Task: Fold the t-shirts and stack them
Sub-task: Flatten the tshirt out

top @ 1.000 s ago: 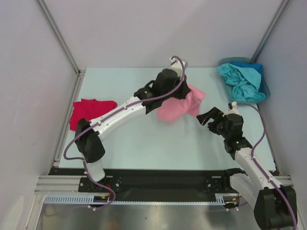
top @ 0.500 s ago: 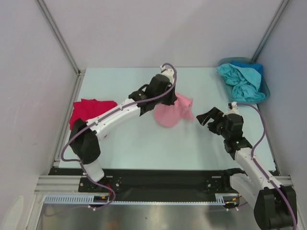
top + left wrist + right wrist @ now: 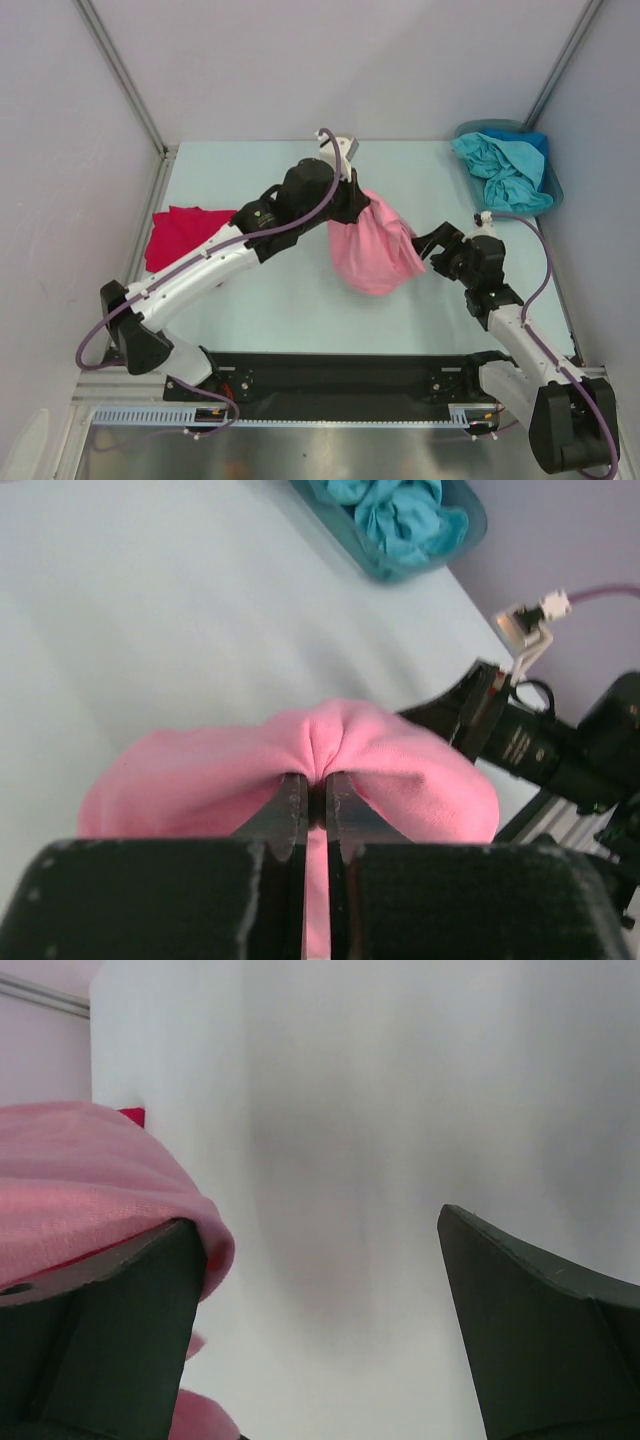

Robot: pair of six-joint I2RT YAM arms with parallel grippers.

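The light pink cloth t-shirt (image 3: 372, 252) hangs bunched, pinched between left fingers (image 3: 288, 805); bright red cloth t-shirt (image 3: 185, 232), crumpled, and heaped teal and blue t-shirts (image 3: 500, 172) lie well apart.

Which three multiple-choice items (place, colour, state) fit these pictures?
1. Where are the teal and blue shirts? A in the bin at the far right; B in a gripper; C on the floor.
2. What colour is the cloth in the left gripper? A red; B pink; C teal.
3. How is the right gripper? A shut on cloth; B open; C out of view.
Key: 1A, they fill the bin. 2B, its fingers pinch the pink shirt. 3B, its fingers stand wide apart.
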